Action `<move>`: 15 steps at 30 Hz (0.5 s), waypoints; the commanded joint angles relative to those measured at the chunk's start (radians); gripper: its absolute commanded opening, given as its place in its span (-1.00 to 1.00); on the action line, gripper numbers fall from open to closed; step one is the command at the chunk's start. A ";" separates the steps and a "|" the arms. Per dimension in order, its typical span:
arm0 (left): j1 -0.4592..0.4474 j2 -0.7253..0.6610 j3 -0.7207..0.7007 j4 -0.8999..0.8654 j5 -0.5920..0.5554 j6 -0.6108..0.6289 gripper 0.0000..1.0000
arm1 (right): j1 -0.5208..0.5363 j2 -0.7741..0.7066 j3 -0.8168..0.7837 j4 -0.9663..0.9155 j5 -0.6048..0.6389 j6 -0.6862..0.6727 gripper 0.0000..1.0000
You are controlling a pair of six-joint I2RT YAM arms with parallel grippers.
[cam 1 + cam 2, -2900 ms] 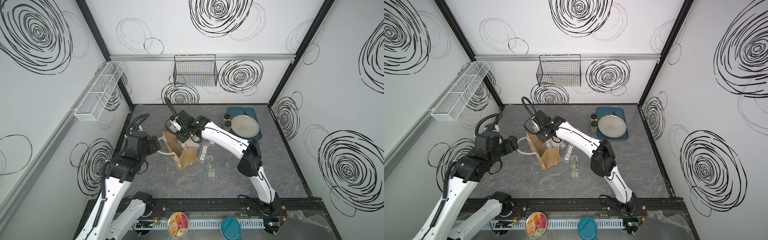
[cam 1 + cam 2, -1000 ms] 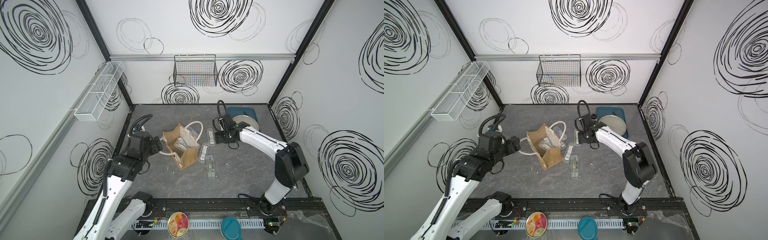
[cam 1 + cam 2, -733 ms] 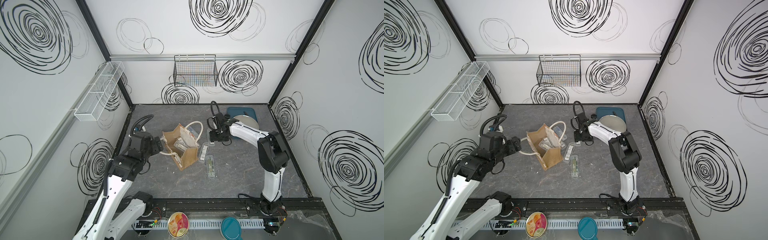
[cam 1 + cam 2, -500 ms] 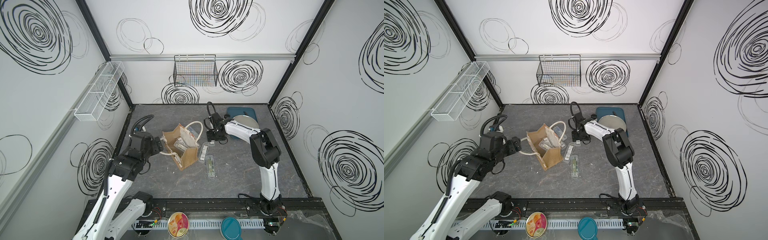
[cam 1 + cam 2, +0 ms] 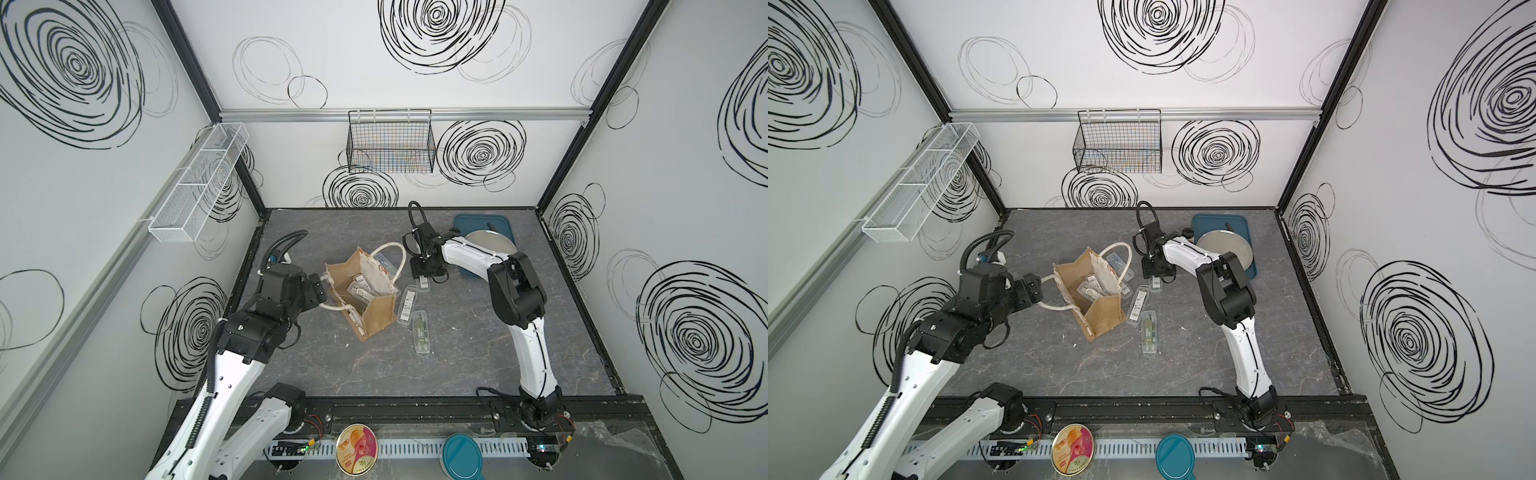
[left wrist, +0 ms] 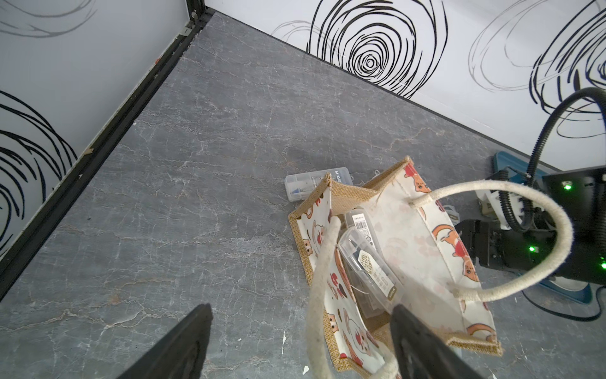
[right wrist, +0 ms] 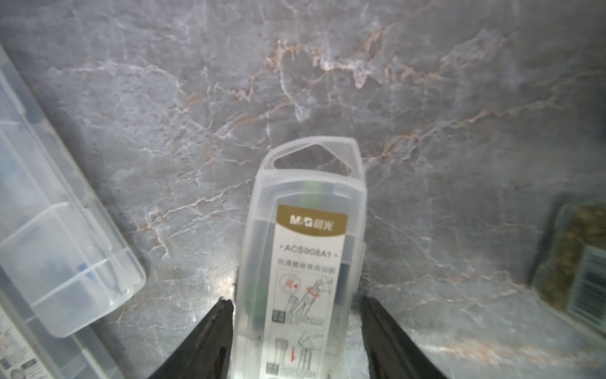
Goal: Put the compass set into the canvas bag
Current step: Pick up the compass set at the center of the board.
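Grey marbled stone formed the desk (image 5: 374, 365), and on it the canvas bag (image 5: 376, 320) stood with its mouth gaping upward, probably so that cases could be dropped straight in. The left end effector (image 5: 321, 287) sat at the bag's rim with its jaws spread wide. The left wrist view showed a white rope handle (image 6: 323, 262) running between them unpinched, so it held nothing. That station looked meant to steady the bag and keep its mouth open.

Several clear cases (image 5: 360, 291) already lay inside the bag, and loose cases (image 5: 408, 305) lay on the desk just beside it, on the side away from the left arm. A little farther from the bag than those, the right end effector (image 7: 295, 302) stood low over the compass set (image 7: 308, 236), a clear labelled case lying flat on the desk.

Its jaws were part-way open astride the case's narrow width, with the tips close against both long sides. Whether they yet pressed it could not be told. Taking the case across its narrow width probably suited the jaws' span, and it would leave one long end free to enter the bag first.
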State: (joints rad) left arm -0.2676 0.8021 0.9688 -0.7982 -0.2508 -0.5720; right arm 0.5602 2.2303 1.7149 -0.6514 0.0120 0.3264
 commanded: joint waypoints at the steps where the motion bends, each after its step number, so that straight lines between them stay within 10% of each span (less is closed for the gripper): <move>1: -0.005 0.002 -0.007 0.025 -0.006 -0.009 0.77 | -0.005 0.030 -0.009 -0.043 -0.006 -0.007 0.11; 15: 0.051 0.030 0.020 0.040 0.061 0.006 0.77 | -0.008 -0.321 -0.216 0.006 -0.027 -0.016 -0.14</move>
State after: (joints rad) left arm -0.2268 0.8265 0.9691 -0.7876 -0.2150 -0.5709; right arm 0.5571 2.0033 1.5120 -0.6361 -0.0086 0.3161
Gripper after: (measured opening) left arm 0.887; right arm 0.483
